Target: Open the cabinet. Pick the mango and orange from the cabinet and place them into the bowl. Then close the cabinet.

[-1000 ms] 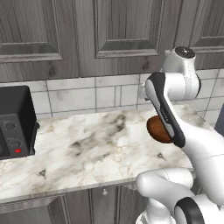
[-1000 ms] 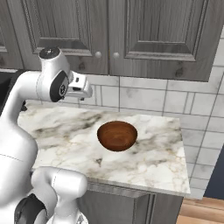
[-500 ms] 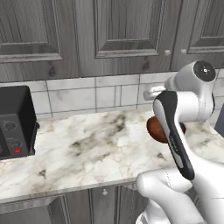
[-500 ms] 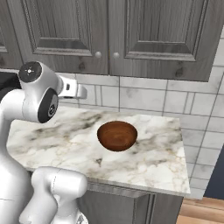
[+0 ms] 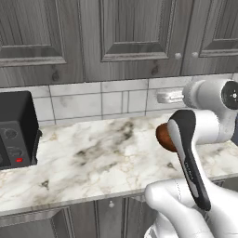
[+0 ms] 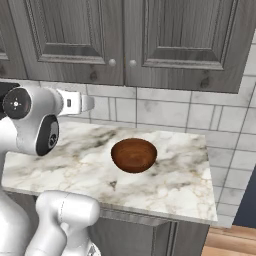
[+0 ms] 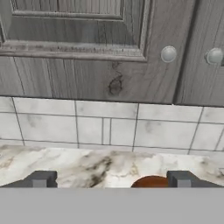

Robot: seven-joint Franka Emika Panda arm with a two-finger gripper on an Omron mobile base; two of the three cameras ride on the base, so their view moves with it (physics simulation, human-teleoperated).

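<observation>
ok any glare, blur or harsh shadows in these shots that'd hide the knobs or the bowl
Right base view: even, flat light, the cabinet knobs crisp, the bowl glossy with a soft sheen and no washout. Left base view: sharp too, but the arm covers most of the bowl. Hand view: soft, slightly blurry grain, both knobs readable, the open gripper casting no visible shadow.

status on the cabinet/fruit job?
Nothing done yet. Both doors of the cabinet are shut, knobs untouched. The gripper is open and empty, facing the knobs from over the counter. The bowl holds no fruit. Left: open the cabinet, move the mango and orange into the bowl, close up.
</observation>
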